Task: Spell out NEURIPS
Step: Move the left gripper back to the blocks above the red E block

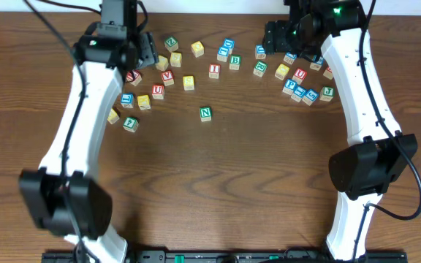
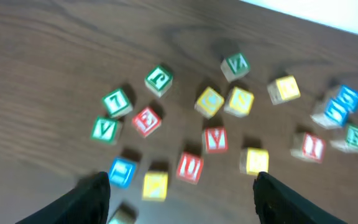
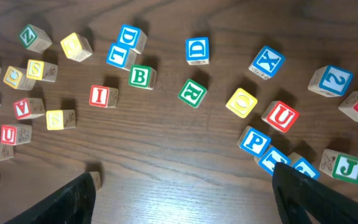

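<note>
**Both pincers spread wide above scattered letter cubes; N sits alone**

The cubes have equal sides, so none has a long axis; only the letter faces show a direction. The green N cube (image 1: 205,113) lies apart from the rest, towards the middle of the table (image 1: 218,183), and its letter reads upright in the overhead view. All the other cubes lie scattered along the far side.

In the right wrist view the red I cube (image 3: 103,96) reads upright. The green B cube (image 3: 140,76) lies just beside it, not touching. The green R cube (image 3: 192,93) is turned only a little. The red U cube (image 3: 281,116) and the blue P cube (image 3: 253,141) are each turned a little at an angle, with the P close below the U. A green J cube (image 3: 347,167) lies further right.

The left gripper (image 2: 180,194) hangs over the left cluster, released, with nothing between its fingers. The right gripper (image 3: 185,186) hangs over the right cluster, also spread wide and empty.

The table is dark brown wood with a clear grain. Beyond its far edge runs a pale strip (image 1: 210,6).
</note>
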Tool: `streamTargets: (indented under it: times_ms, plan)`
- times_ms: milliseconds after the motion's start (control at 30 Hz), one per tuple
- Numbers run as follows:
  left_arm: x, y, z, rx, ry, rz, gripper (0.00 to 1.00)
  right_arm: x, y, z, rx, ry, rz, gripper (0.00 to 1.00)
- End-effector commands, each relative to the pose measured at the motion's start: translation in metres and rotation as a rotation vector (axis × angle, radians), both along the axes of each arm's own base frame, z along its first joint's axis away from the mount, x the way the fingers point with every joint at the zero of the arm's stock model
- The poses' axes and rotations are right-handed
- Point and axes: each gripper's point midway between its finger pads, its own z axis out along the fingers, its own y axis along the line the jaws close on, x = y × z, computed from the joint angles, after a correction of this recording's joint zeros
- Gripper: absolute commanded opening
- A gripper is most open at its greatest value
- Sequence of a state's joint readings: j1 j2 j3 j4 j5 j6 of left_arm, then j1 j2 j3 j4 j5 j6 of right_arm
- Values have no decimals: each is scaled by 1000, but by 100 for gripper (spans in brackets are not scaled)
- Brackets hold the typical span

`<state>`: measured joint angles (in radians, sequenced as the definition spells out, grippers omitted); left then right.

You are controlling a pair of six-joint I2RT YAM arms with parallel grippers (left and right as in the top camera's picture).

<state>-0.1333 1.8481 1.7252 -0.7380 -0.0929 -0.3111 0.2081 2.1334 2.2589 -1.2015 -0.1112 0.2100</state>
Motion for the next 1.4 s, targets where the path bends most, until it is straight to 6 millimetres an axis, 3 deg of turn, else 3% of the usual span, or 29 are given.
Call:
streamTargets:
  times_ms: [0,200,300,567,933,1367]
  plan:
    - [13,7,-49,-29,59,118,73,-1,0,5,1,-5,-12,87]
    - [40,12,-105,-111,58,305,70,-11,-2,0,-21,36,10,87]
    - [40,24,-119,-84,61,387,68,-15,-3,-3,-32,54,24,88]
    - [40,48,-120,-11,33,472,64,-18,-4,-4,-34,67,24,88]
    - [40,48,-166,-17,89,519,63,-19,-4,-5,-35,73,24,89]
    - [44,48,-169,-21,78,518,63,-20,-4,-5,-36,75,25,89]
